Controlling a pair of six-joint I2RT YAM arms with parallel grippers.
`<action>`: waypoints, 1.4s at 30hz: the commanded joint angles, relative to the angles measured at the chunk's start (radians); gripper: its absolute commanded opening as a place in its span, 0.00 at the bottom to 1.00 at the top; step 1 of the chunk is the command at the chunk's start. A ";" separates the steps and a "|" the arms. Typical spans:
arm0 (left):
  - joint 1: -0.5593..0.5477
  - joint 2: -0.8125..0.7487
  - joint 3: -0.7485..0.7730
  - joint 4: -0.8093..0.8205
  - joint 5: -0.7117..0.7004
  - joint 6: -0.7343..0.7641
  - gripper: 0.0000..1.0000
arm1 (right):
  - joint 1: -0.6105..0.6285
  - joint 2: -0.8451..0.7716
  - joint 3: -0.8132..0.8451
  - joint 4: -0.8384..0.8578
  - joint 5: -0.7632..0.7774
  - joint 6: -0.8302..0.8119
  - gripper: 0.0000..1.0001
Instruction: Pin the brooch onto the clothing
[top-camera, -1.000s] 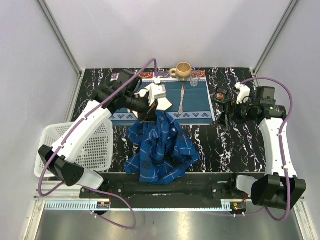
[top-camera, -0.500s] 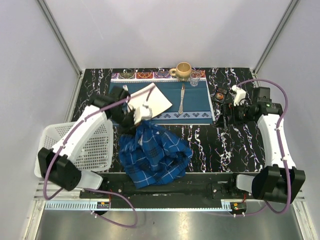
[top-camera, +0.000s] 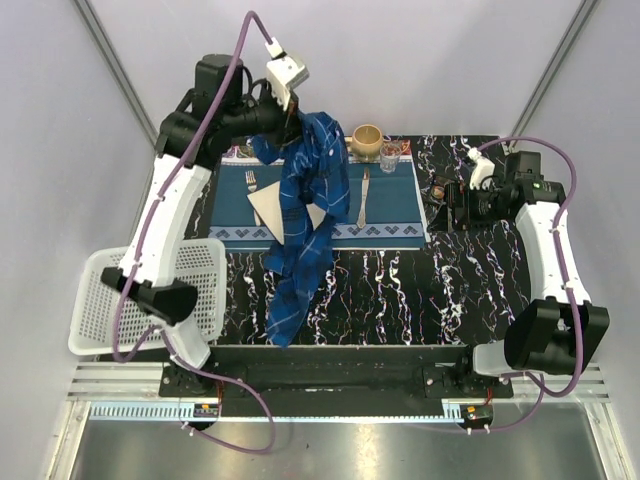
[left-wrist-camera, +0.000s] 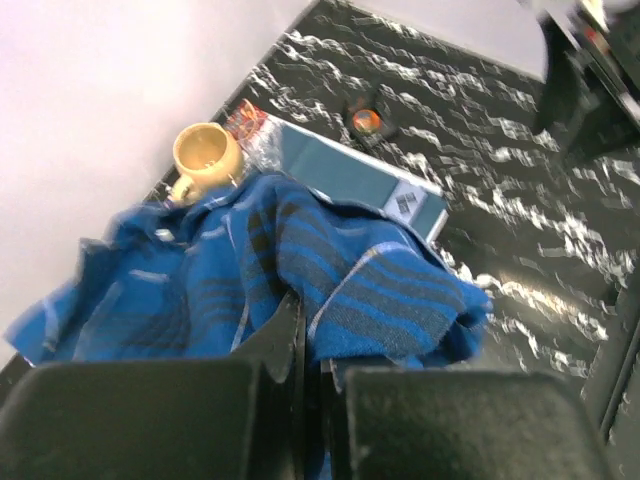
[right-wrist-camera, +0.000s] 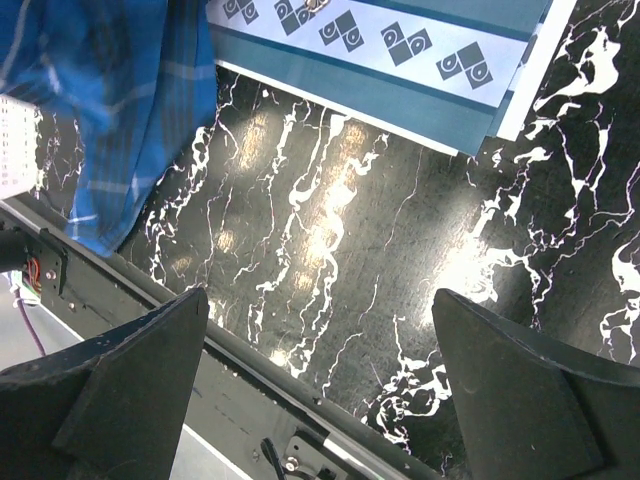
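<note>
- Hanging from the left gripper (top-camera: 292, 118), the blue plaid shirt (top-camera: 305, 215) drapes in one long fold from high above the table's far side down to the marble near the front edge.
- The left gripper's fingers (left-wrist-camera: 180, 420) are pressed together on a bunch of the shirt's fabric, seen up close in the left wrist view.
- The shirt's hanging length crosses in front of the teal placemat (top-camera: 392, 205), partly covering a pale napkin (top-camera: 262, 205); a fork (top-camera: 251, 181) lies left of it and a knife (top-camera: 364, 197) right.
- A yellow mug (top-camera: 366, 139) and a small glass (top-camera: 390, 153) stand at the placemat's far edge.
- The brooch (left-wrist-camera: 365, 120), small, round and orange-red, rests on a small dark square on the black marble table (top-camera: 440, 290), just past the placemat's right edge and well apart from the shirt.
- The right gripper (top-camera: 452, 208) hovers just beside the brooch, jaws spread wide with nothing between them.
- A white basket (top-camera: 100, 300) sits at the table's left.
</note>
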 joint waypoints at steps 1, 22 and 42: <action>-0.101 -0.286 -0.310 0.051 0.069 0.152 0.00 | 0.006 -0.017 0.013 0.002 -0.014 0.008 1.00; -0.215 -0.691 -1.298 -0.224 -0.043 0.660 0.83 | 0.093 0.057 -0.059 -0.027 -0.024 -0.081 1.00; 0.197 -0.471 -1.224 -0.068 0.090 0.494 0.91 | 0.481 0.428 0.077 0.166 0.052 -0.182 1.00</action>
